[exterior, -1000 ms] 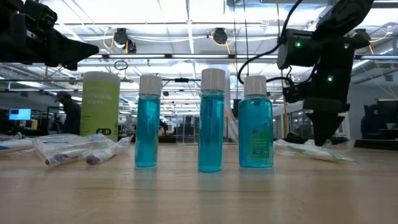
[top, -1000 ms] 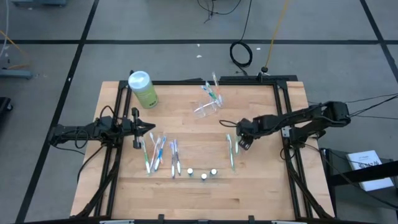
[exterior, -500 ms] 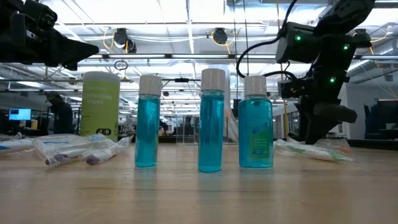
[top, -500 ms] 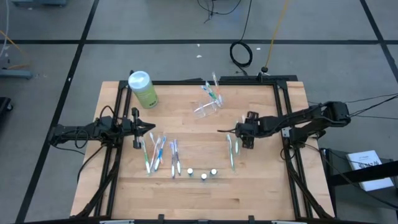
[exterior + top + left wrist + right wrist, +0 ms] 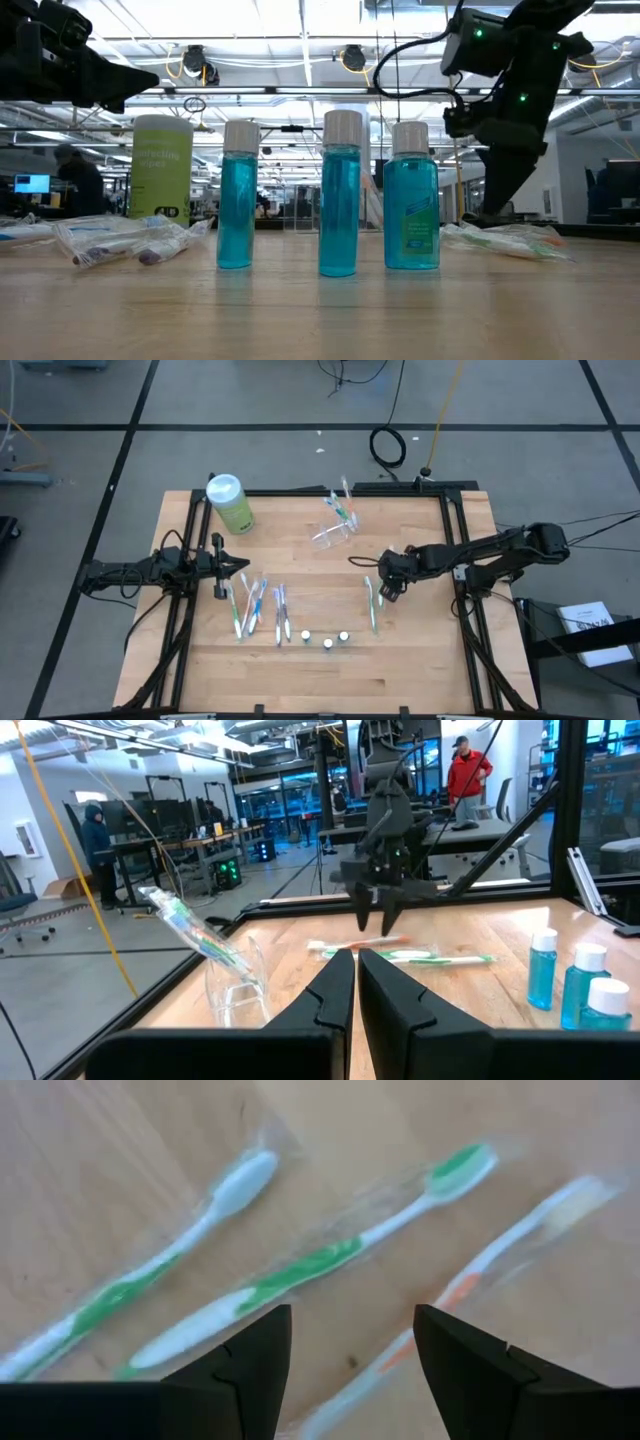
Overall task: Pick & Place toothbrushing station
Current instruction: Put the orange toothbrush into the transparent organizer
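Note:
The toothbrushing station (image 5: 328,534) is a small clear holder standing on the table at the far middle. It also shows in the left wrist view (image 5: 236,988), where a wrapped toothbrush (image 5: 190,925) leans out of it. My right gripper (image 5: 384,588) is open and points down over wrapped toothbrushes (image 5: 372,602) on the table's right half. In its wrist view (image 5: 350,1380) the green and orange brushes (image 5: 300,1275) lie below its fingers. My left gripper (image 5: 240,565) is shut and empty, and hovers level over the left half.
A light-green bottle with a white cap (image 5: 230,502) stands at the far left corner. Several wrapped toothbrushes (image 5: 255,605) lie left of centre. Three small blue bottles (image 5: 327,640) stand near the front middle. People show in the room beyond the table.
My right gripper has turned about its wrist above the wrapped toothbrushes on the right and shifted a little toward the table's left. It stays over the same brushes. My left arm has kept still.

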